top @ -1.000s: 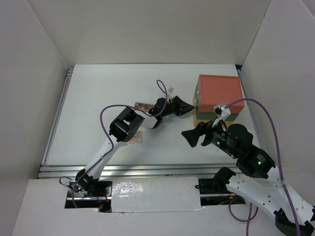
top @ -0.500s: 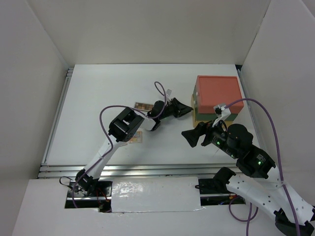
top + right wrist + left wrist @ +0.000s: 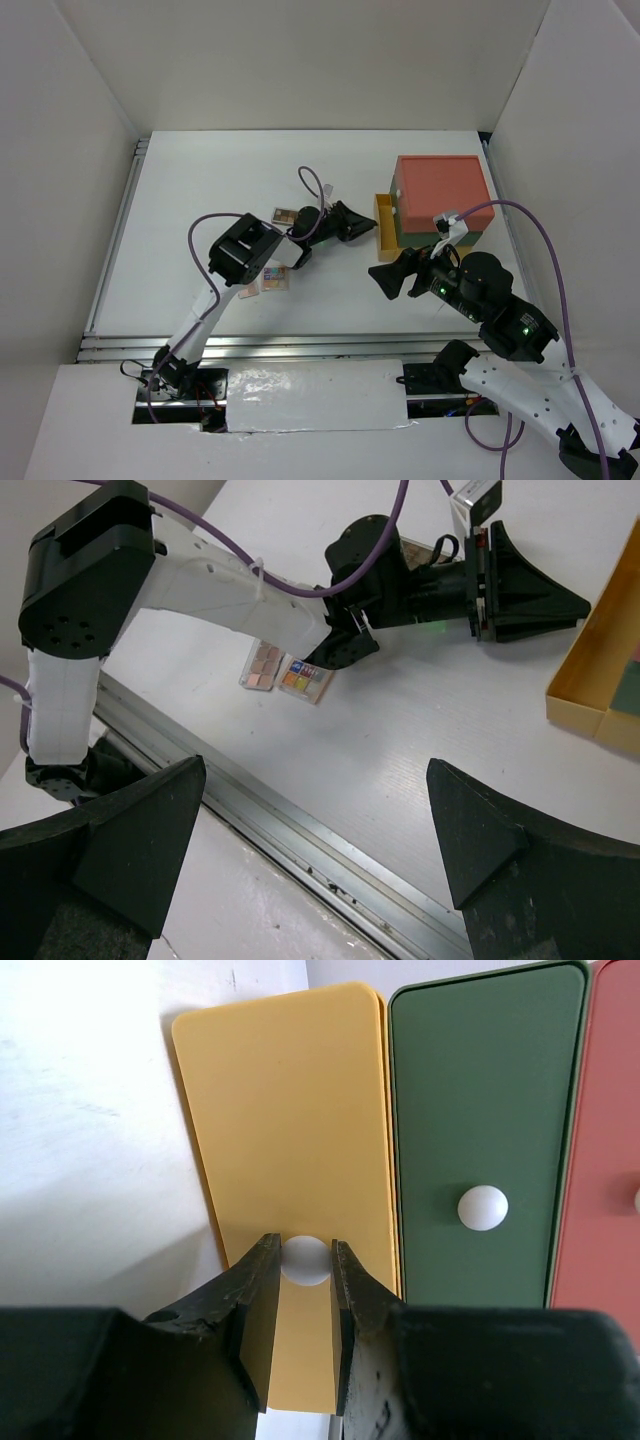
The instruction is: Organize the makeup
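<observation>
White bench, white walls around it, and the action is off toward the right-hand side. Left fingers (image 3: 262,1272) are pinched narrow on the white knob (image 3: 306,1260) of the yellow drawer (image 3: 290,1110), one finger touching each side of it. Just beside that yellow front is the green drawer (image 3: 485,1080), with its own round knob (image 3: 483,1207) untouched. A strip of the red drawer (image 3: 612,1160) shows at the edge.

Seen from above, the yellow drawer stands out from the foot of the drawer box (image 3: 440,185), open toward the left arm (image 3: 240,255). That arm reaches across the middle of the bench (image 3: 200,180) to meet it.

Right fingers (image 3: 140,830) are spread wide and hold nothing. They hover over bare bench on the near side of the box and point toward the left arm.

Now the makeup. The small square multicoloured palette (image 3: 303,679) lies flat on the bench by the left arm's forearm. A brown-pink palette (image 3: 261,666) lies right alongside it; whether the two touch, I can't tell. Farther back, a second brown-pink palette (image 3: 285,214) lies partly hidden under the left wrist. All three are on the bench, apart from the drawer box, none in the open drawer that I can see.
</observation>
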{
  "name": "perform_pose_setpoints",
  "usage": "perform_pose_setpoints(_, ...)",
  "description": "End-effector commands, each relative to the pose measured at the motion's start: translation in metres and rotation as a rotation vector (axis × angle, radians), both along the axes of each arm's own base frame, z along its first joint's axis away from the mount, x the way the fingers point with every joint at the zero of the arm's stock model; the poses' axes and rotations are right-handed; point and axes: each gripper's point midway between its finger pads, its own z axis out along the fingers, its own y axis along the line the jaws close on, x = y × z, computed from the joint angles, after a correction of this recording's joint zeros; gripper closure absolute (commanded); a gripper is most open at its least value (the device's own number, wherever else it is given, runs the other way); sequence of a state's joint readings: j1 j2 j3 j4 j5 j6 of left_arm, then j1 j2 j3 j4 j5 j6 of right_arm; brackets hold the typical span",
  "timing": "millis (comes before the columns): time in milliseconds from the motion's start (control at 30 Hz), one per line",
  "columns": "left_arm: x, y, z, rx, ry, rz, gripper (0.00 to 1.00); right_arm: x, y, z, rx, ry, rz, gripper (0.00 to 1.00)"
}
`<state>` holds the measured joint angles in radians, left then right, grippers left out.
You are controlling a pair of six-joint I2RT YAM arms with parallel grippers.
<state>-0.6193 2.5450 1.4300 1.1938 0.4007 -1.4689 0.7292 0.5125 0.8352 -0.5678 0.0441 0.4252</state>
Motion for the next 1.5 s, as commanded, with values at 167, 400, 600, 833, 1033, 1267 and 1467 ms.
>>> perform_pose_setpoints(167, 0.005, 0.031, 0.043, -0.024, -0.122, 0.039, 0.83, 0.003, 0.005, 0.011, 0.025, -0.045, 0.014, 0.00)
perform_pose_setpoints(400, 0.004, 0.047, 0.045, 0.014, -0.125, 0.057, 0.82, 0.003, 0.007, 0.011, 0.028, -0.042, 0.019, 0.00)
perform_pose_setpoints(600, 0.004, 0.055, 0.044, 0.028, -0.120, 0.072, 0.80, 0.003, 0.008, 0.012, 0.027, -0.043, 0.021, 0.00)
perform_pose_setpoints(833, 0.003, 0.061, 0.046, 0.048, -0.125, 0.080, 0.76, 0.003, 0.008, 0.012, 0.027, -0.043, 0.024, 0.00)
perform_pose_setpoints(1033, 0.003, 0.068, 0.049, 0.059, -0.123, 0.094, 0.58, 0.003, 0.009, 0.013, 0.029, -0.045, 0.029, 0.00)
perform_pose_setpoints(1267, 0.000, 0.078, 0.057, 0.107, -0.131, 0.122, 0.23, 0.003, 0.010, 0.012, 0.030, -0.042, 0.030, 0.00)
perform_pose_setpoints(1467, -0.005, 0.087, 0.091, 0.123, -0.197, 0.131, 0.14, 0.003, 0.009, 0.013, 0.032, -0.045, 0.030, 0.00)
